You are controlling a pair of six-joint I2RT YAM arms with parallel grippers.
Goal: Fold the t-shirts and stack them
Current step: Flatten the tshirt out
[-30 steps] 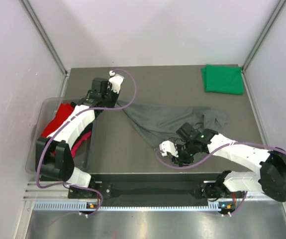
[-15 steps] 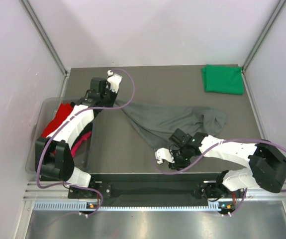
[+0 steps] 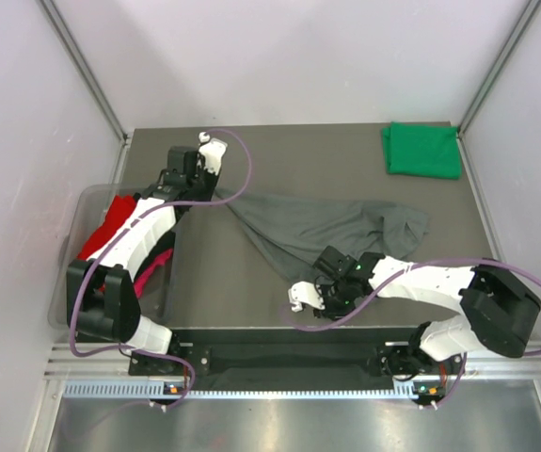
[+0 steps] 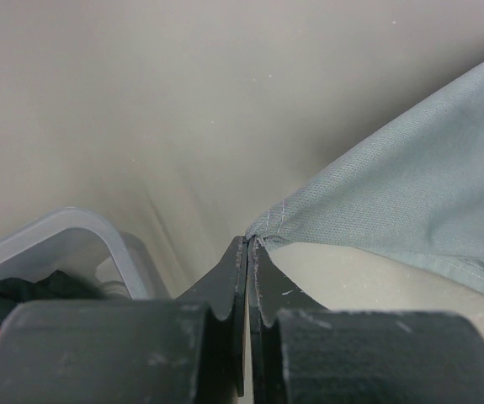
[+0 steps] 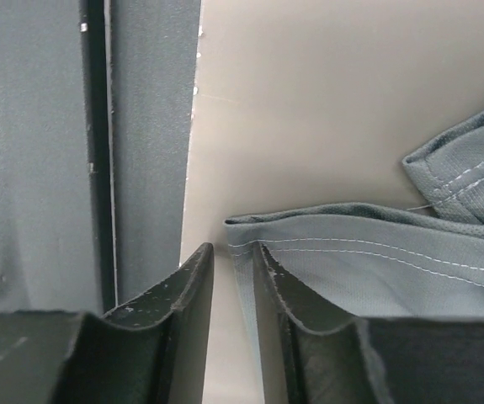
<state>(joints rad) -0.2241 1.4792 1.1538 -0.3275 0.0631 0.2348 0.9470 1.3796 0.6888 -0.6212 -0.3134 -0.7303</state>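
The dark grey t-shirt [image 3: 317, 226] lies crumpled and stretched across the table's middle. My left gripper [image 3: 217, 194] is shut on its far-left corner; in the left wrist view the fabric [image 4: 410, 168] runs out of the closed tips [image 4: 248, 240]. My right gripper [image 3: 319, 294] hovers at the shirt's near hem by the table's front edge. Its jaws [image 5: 231, 248] stand a little apart, with the stitched hem corner [image 5: 376, 269] lying between them against the right finger. A folded bright green t-shirt [image 3: 421, 151] rests at the far right corner.
A clear plastic tub [image 3: 72, 273] stands on the table's left side, holding a red shirt [image 3: 110, 221] and a pink one [image 3: 162, 259]. Its rim [image 4: 82, 227] shows just left of my left fingers. The table's dark front edge [image 5: 140, 126] runs close beside my right gripper.
My right gripper has slid left along the near hem and its jaws have narrowed around the hem corner. The left gripper keeps its hold and has barely moved.
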